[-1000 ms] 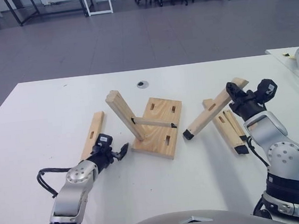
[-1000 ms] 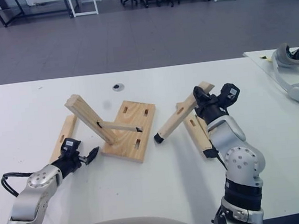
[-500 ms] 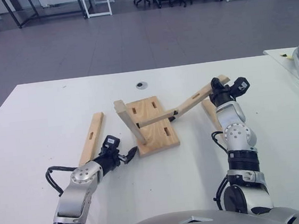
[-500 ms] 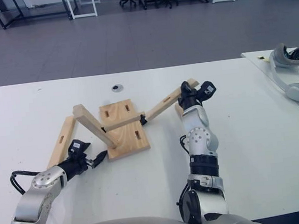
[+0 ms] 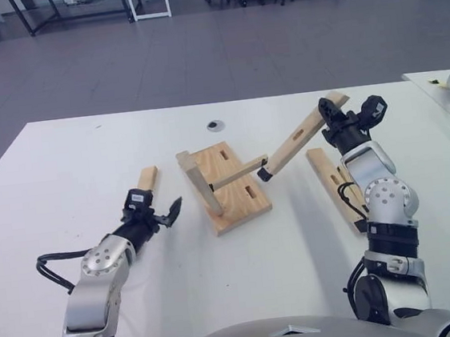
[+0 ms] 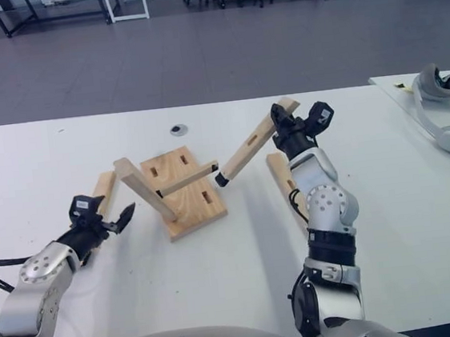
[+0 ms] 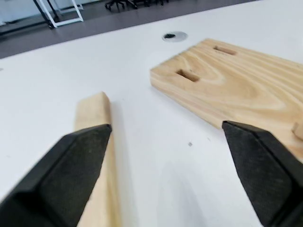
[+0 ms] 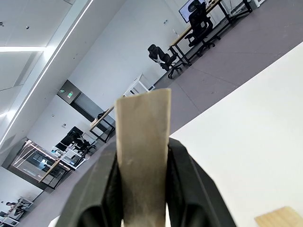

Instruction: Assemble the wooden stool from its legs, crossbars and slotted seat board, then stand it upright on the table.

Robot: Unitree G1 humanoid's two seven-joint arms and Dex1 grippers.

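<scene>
Right gripper (image 5: 334, 117) jaws pinching the pale black-capped wooden leg (image 5: 291, 144); left gripper (image 5: 168, 211) jaws spread. Suggest: align leg slot (image 5: 296, 136) with thin wooden crossbar (image 5: 237, 172) tip, push straight, don't lever.

- You see the seat board (image 5: 233, 209) in pale honey wood, with darker wavy grain running across it.
- Your raised leg (image 5: 298, 138) is the same light wood, tipped with a black cap (image 5: 263, 174).
- Your left tool (image 5: 168, 212) and right tool (image 5: 330, 115) are both black.
- The worktop (image 5: 64, 169) is plain white, and the floor (image 5: 196, 51) behind it is a dull grey.
</scene>
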